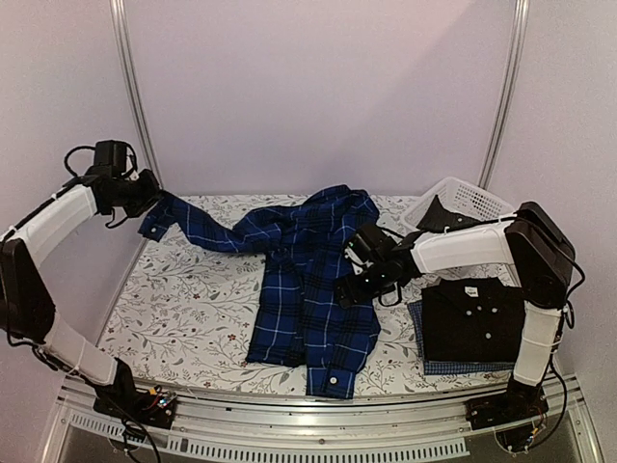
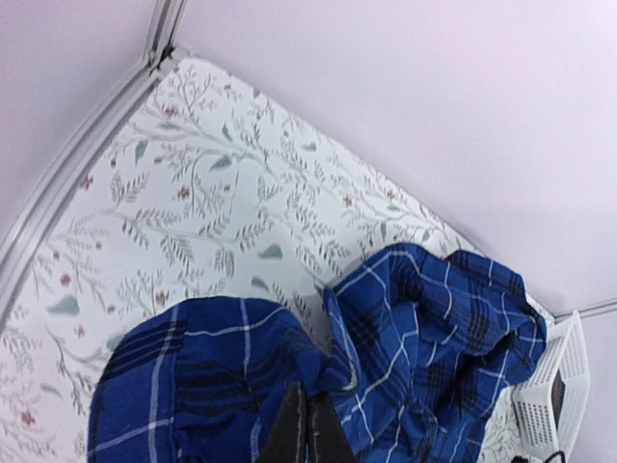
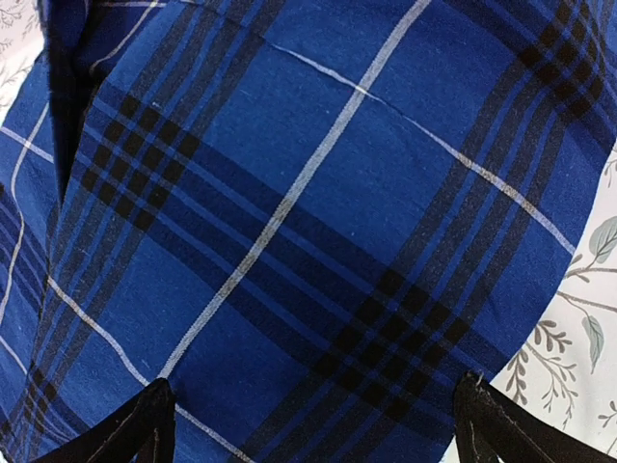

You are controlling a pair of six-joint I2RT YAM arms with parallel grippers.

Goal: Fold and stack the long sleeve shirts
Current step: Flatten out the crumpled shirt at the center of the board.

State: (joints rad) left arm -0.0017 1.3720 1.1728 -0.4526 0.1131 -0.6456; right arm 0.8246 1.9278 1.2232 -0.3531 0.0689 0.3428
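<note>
**Entry 1: plaid shirt (image 1: 308,280).** Dark blue with thin white lines. It lies bunched and partly folded on the floral table (image 1: 183,318), collar to the far side and hem to the near edge, so the body's long axis runs far to near. One sleeve (image 1: 207,231) is drawn out leftward from the shoulder and rises off the table.

**Entry 2: left gripper (image 1: 152,201).** It sits left of the plaid shirt and above it, at the outer end of that sleeve. The fingers (image 2: 307,429) are pressed together with the cuff cloth pinched between them. The arm is raised high, its forearm angled up and toward the far side.

**Entry 3: right gripper (image 1: 349,287).** It is over the plaid shirt's right edge, about midway along the body. The fingers are spread wide and hold nothing. In the wrist view, plaid cloth fills the gap between the fingertips (image 3: 135,434), with bare table just right of the cloth's edge. Whether the tips touch the cloth cannot be told. The elbow is high to the right of the shirt, the forearm reaches leftward, and the wrist is pitched down.

**Note.** The cloth lies directly under the right fingers and its edge runs along the long axis. This arm is the nearer one, so a pinch of that edge seems due.

**Entry 4: black shirt (image 1: 472,318).** Folded, right of the plaid shirt and apart from it, on top of the check shirt (image 1: 463,367).

**Entry 5: basket (image 1: 472,201).** Right of the plaid shirt, at the far side.
</note>
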